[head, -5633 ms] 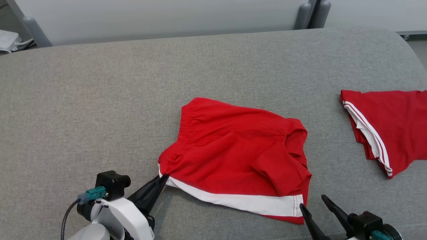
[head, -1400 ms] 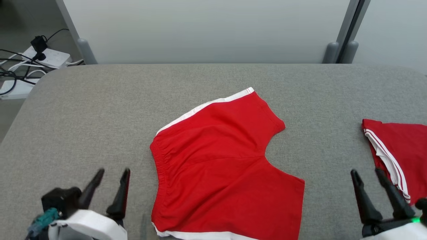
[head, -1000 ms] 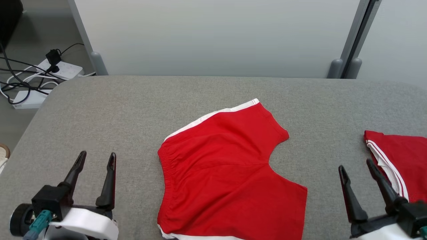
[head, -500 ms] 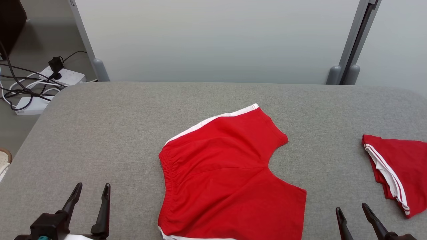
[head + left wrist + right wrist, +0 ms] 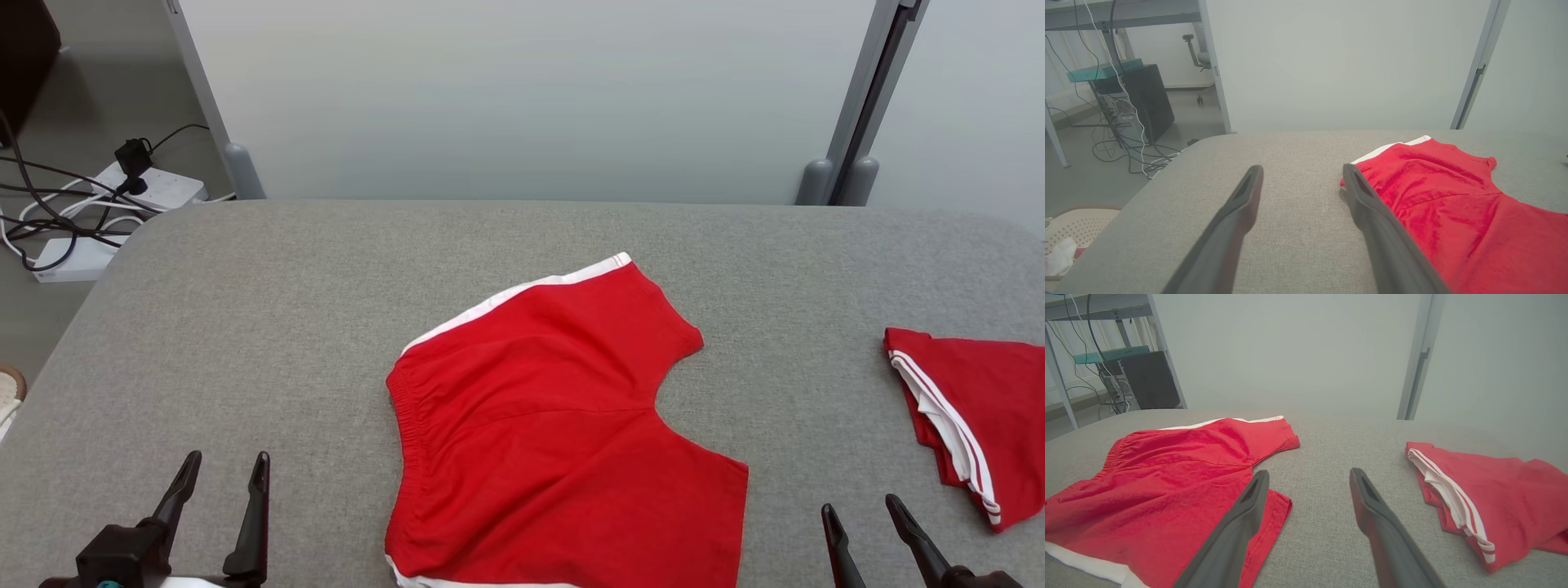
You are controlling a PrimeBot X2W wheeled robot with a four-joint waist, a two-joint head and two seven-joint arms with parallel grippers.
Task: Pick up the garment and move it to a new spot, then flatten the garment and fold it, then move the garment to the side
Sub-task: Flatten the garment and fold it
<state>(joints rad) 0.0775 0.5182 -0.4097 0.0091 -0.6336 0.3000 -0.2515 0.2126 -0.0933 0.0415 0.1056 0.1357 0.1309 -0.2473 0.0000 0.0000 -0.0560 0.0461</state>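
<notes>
The garment (image 5: pixel 555 425), red shorts with white side stripes, lies spread flat in the middle of the grey padded table (image 5: pixel 286 310), waistband to the left and legs to the right. My left gripper (image 5: pixel 227 472) stands open at the lower left, apart from the waistband; in the left wrist view the left gripper (image 5: pixel 1302 173) has the shorts (image 5: pixel 1453 212) just to its right. My right gripper (image 5: pixel 861 505) is open at the lower right, clear of the leg hem. Seen from the right wrist, the right gripper (image 5: pixel 1308 475) hovers over bare table beside the shorts (image 5: pixel 1167 477).
A second red garment (image 5: pixel 971 408) with white trim lies folded at the table's right edge, also red garment (image 5: pixel 1486 494). Power strips and cables (image 5: pixel 82 204) lie on the floor beyond the left corner. A pale partition wall (image 5: pixel 522 98) stands behind the table.
Since one second ago both grippers have stayed in place, still open. The camera has barely moved. The shorts stay spread flat where they lay.
</notes>
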